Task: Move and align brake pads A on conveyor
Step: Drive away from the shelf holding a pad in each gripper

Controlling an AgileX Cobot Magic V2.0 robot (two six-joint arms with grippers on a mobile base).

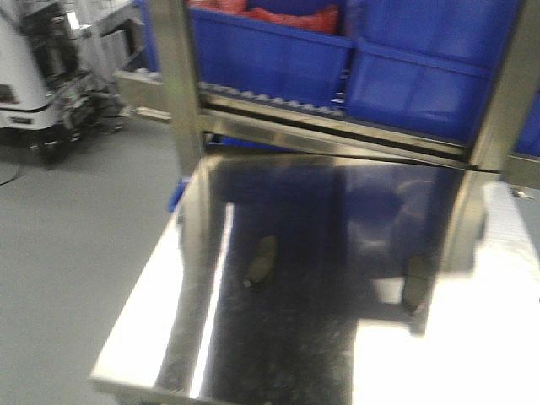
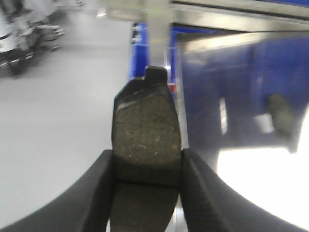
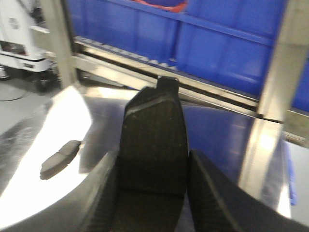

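Jaws on both arms are clamped narrow on cargo: the left gripper pinches the left pad by its long edges, and the right gripper pinches the right pad the same way. Each pad lies flat between the fingers, friction face up, with its long axis running toward 12 o'clock and the small backing tab leading. That hold looks chosen for the job. Gripping the edges leaves the underside free to be set down flat, and a pad pointing straight out of the wrist has a known heading, which should make aligning it simpler. Both held pads seem lifted clear of the table. The left one appears to hang by the table's 9 o'clock edge, with grey floor beside it. A loose pad lies flat on the steel near the middle. What seems the same pad shows at 3 o'clock of the left pad and at 9 o'clock of the right pad, probably waiting for a later trip since both arms are full. A dark shape toward 4 o'clock in the front view is too blurred to name. Blue bins sit in the rack at 12 o'clock. The conveyor shows in no view, so a carry likely lies ahead.
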